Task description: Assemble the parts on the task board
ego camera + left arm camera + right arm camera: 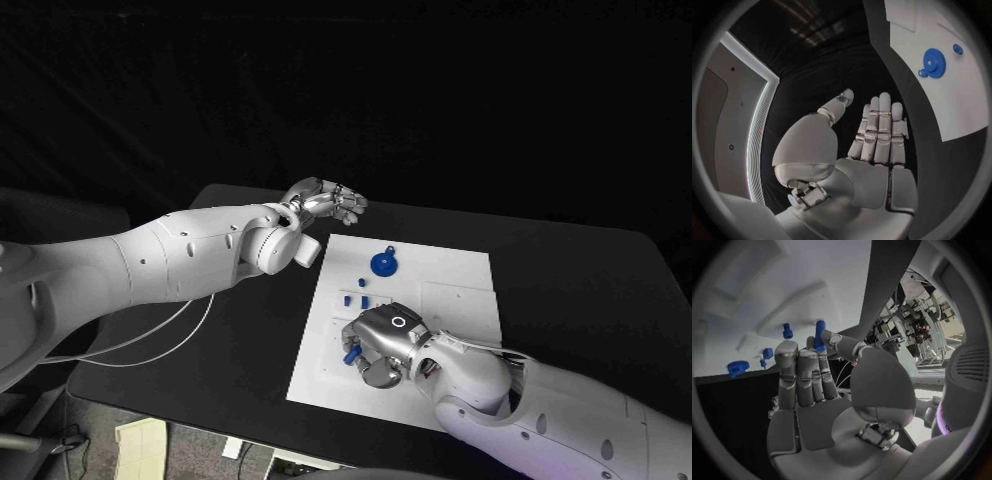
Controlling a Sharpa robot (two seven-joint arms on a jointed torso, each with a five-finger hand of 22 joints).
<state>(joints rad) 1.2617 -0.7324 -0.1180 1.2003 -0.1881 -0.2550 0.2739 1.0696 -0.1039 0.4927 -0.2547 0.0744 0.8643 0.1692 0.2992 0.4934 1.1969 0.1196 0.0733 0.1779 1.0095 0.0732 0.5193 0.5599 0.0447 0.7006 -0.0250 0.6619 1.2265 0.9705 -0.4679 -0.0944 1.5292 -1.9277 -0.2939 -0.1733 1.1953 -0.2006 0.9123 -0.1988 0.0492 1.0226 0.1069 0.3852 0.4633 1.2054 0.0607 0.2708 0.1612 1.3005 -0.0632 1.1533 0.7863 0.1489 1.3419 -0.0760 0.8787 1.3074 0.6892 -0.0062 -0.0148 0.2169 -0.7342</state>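
The white task board [433,290] lies in the middle of the black table. A blue gear [384,264] sits near its far edge, and two small blue parts [358,299] stand at its left side. My right hand [387,345] hovers over the board's near left area and pinches a blue peg [819,335] between thumb and fingertip; the same peg [351,353] shows at the hand's left side. My left hand [329,203] is raised beyond the board's far left corner, fingers straight [879,130], holding nothing. From there I see the gear [932,61].
Another blue peg [787,331], small blue pieces [767,354] and the gear [737,368] stand on the board ahead of the right hand. White cables [159,335] trail under my left arm near the table's left edge.
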